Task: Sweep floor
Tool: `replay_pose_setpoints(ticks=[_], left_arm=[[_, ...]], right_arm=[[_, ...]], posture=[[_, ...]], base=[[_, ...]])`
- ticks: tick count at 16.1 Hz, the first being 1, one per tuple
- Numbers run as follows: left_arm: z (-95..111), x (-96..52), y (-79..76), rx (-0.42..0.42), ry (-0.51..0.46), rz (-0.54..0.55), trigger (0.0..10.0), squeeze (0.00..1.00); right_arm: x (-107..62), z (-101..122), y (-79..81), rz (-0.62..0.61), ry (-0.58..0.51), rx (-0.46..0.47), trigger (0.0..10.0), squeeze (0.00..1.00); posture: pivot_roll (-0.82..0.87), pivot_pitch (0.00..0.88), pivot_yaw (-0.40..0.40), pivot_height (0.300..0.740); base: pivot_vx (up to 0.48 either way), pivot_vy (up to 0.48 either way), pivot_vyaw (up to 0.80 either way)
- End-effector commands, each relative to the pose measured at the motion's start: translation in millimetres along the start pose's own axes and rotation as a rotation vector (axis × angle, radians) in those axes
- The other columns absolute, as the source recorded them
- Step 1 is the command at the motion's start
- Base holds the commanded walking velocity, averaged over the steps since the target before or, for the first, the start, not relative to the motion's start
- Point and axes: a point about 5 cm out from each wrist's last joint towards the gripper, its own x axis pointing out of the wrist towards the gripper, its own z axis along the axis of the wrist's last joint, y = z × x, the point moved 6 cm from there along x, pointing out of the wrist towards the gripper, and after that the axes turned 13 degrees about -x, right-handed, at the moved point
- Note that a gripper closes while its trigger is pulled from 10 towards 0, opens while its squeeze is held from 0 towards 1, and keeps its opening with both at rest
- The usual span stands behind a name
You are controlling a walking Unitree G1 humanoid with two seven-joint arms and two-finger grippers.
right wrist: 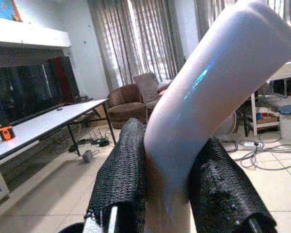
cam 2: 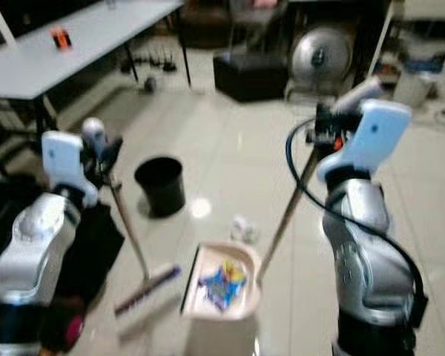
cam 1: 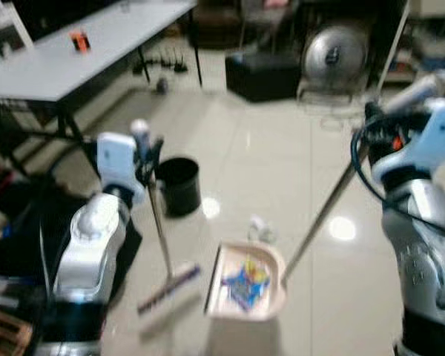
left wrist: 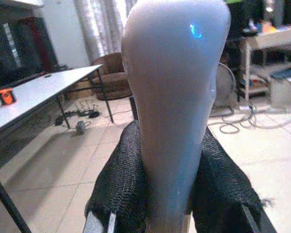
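My left gripper (cam 1: 148, 152) is shut on the pale handle (left wrist: 174, 97) of a broom, whose head (cam 1: 169, 288) hangs above the tiled floor left of the dustpan. My right gripper (cam 1: 372, 119) is shut on the long handle (right wrist: 213, 92) of a beige dustpan (cam 1: 245, 282), which is held above the floor and holds blue and yellow scraps (cam 1: 246, 280). A small white piece of litter (cam 1: 259, 226) lies on the floor just beyond the dustpan. Both pairs of black fingers (left wrist: 121, 184) (right wrist: 121, 184) press against their handles.
A black waste bin (cam 1: 179, 184) stands on the floor beyond the broom. A grey table (cam 1: 74, 52) is at the far left, a dark bag (cam 1: 15, 245) beside my left arm. A black box (cam 1: 263, 74) and a round metal fan (cam 1: 335, 52) stand at the back.
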Motion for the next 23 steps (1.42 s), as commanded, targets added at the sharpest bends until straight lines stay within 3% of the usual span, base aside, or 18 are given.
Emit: replay_pose_setpoints(ticks=[1, 3, 7, 9, 15, 23], left_arm=[[6.2, 5.1, -9.6, -0.019, -0.016, -0.006, 10.0, 0.00], [5.1, 3.5, -11.7, -0.016, -0.022, -0.004, 10.0, 0.00], [8.4, -7.7, 6.8, -0.003, -0.047, 0.076, 10.0, 0.00], [12.0, -11.5, 8.9, 0.025, -0.064, 0.083, 10.0, 0.00], [21.8, -13.9, 5.8, 0.051, -0.094, 0.077, 10.0, 0.00], [20.1, -13.6, 6.8, 0.043, -0.091, 0.078, 10.0, 0.00]], right_arm=[[4.8, 12.6, -3.7, -0.006, -0.044, 0.007, 10.0, 0.00], [11.3, 17.9, -1.5, 0.015, -0.056, 0.017, 10.0, 0.00], [17.3, 24.2, -1.4, 0.028, -0.063, 0.038, 10.0, 0.00], [20.3, 24.9, 0.9, 0.043, -0.058, 0.033, 10.0, 0.00], [27.6, 29.2, 5.0, 0.045, -0.081, 0.072, 10.0, 0.00], [30.7, 35.1, -4.6, 0.017, -0.098, 0.081, 10.0, 0.00]], posture=[[-0.01, 0.000, 0.092, 0.740], [0.00, 0.000, 0.074, 0.740], [0.00, 0.000, 0.051, 0.740], [0.01, 0.000, 0.046, 0.740], [0.02, 0.000, 0.033, 0.740], [0.01, 0.000, 0.039, 0.740]], base=[[0.000, 0.000, 0.00], [0.000, 0.000, 0.00], [0.000, 0.000, 0.00], [0.127, 0.000, 0.40], [0.357, 0.000, 0.27], [0.458, 0.000, 0.00]])
